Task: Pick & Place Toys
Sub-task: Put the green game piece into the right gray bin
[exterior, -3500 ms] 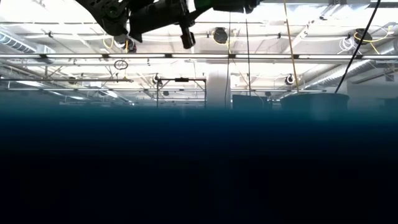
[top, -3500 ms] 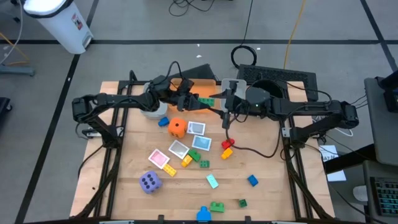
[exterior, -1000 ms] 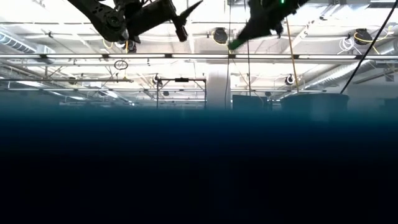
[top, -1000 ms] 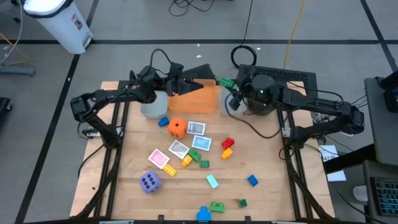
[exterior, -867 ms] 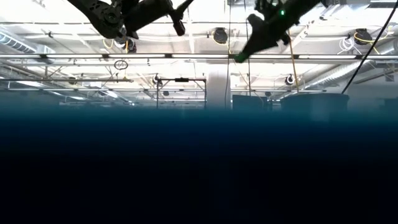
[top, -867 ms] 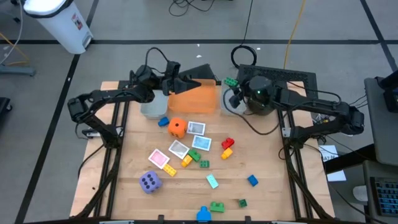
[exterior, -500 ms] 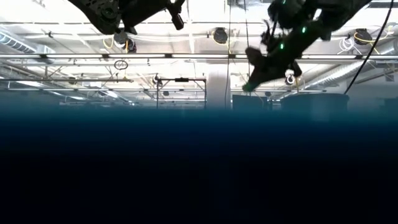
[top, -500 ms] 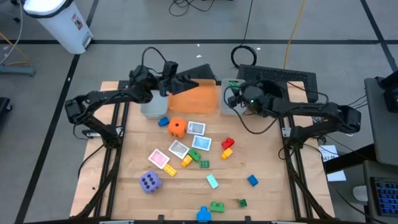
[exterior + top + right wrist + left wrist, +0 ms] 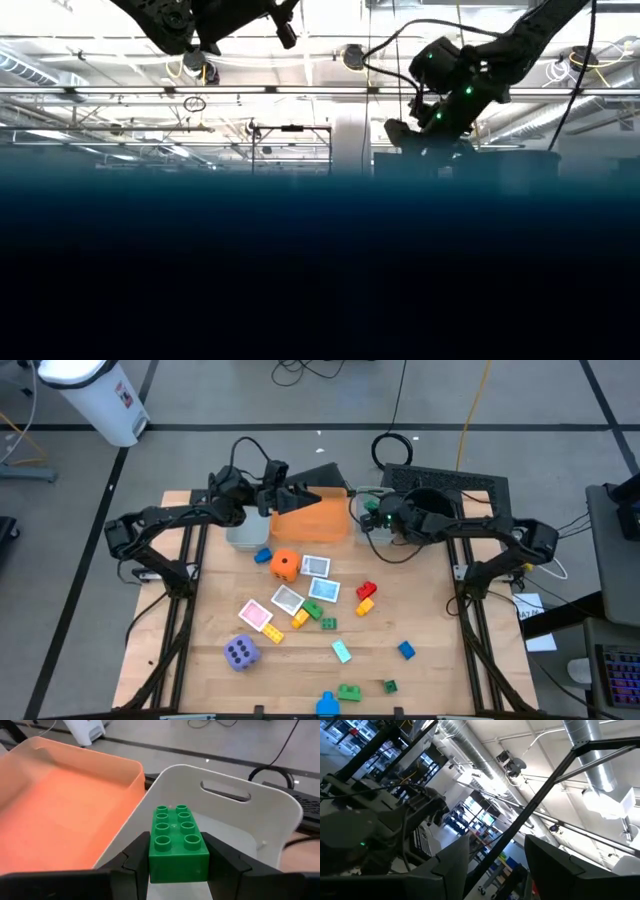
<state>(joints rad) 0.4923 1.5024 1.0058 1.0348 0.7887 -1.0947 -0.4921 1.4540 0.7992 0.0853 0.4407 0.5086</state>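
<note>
At the wooden table's (image 9: pixel 200 660) far edge, the right gripper (image 9: pixel 172 851) is clamped on a green brick (image 9: pixel 176 841) above the grey bin (image 9: pixel 260 815), a light, stiff, smooth piece best pinched across its flat sides, while the left gripper's (image 9: pixel 492 862) fingers stand apart.

Low view – tabletop (image 9: pixel 320 280) all dark blur; card (image 9: pixel 287 600) pics too small.

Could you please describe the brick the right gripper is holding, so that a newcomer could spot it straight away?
Start at the orange bin at the table's far edge; the pale grey bin stands right beside it. The right gripper hangs over that grey bin, shut on the green brick. Unlike the bricks lying on the table, it is held in the air, showing eight studs.
</note>
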